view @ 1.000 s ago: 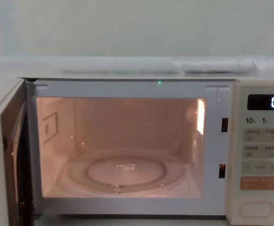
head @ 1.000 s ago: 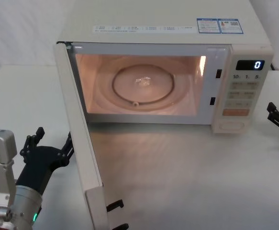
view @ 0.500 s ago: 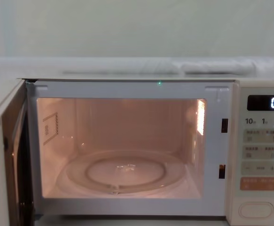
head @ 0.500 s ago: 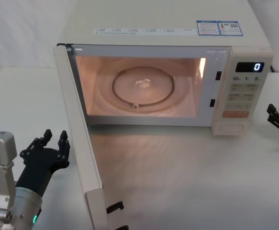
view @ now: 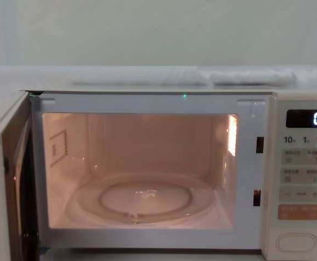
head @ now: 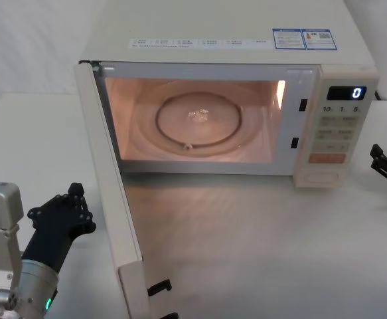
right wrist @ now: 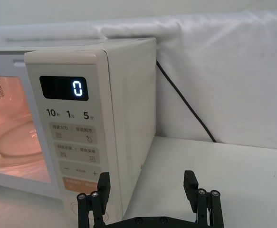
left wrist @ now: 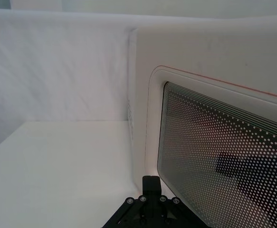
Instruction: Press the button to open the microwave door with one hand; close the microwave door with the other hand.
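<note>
Microwave door stood swung fully open, hinged at 9 o'clock of the lit cavity.

One left gripper, fingers pressed together and holding nothing, sat just beside the door's outer face at its 9 o'clock, short of touching. One right gripper, fingers spread and empty, hung at 3 o'clock of the microwave, near the single oval button. One glass turntable lay inside.
</note>
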Tool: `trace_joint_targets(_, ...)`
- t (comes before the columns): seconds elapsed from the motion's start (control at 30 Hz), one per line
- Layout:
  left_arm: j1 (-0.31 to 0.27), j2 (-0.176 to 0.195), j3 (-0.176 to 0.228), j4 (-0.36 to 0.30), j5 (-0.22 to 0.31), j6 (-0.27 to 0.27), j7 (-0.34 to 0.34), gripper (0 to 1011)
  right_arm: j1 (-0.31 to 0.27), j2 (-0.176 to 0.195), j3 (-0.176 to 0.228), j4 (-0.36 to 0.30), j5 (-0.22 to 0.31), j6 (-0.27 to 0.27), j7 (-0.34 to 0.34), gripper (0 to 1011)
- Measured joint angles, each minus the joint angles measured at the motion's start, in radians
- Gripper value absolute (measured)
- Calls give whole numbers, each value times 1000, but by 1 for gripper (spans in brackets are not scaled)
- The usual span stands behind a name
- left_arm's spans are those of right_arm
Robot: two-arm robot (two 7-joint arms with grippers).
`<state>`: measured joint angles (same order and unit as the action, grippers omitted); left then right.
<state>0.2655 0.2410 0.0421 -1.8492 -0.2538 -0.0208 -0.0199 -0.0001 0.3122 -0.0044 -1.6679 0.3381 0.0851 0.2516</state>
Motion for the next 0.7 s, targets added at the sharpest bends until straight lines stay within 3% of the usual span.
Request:
trace_joint_targets(0.57, 0, 0, 0, 0, 0, 0, 0, 0, 0, 0, 0, 0, 0, 0, 0, 1002)
trace_joint_targets(0.7, 11, 7, -12, -9, 4, -13, -26, 0, 0, 0, 0, 0, 0, 0, 0, 1002)
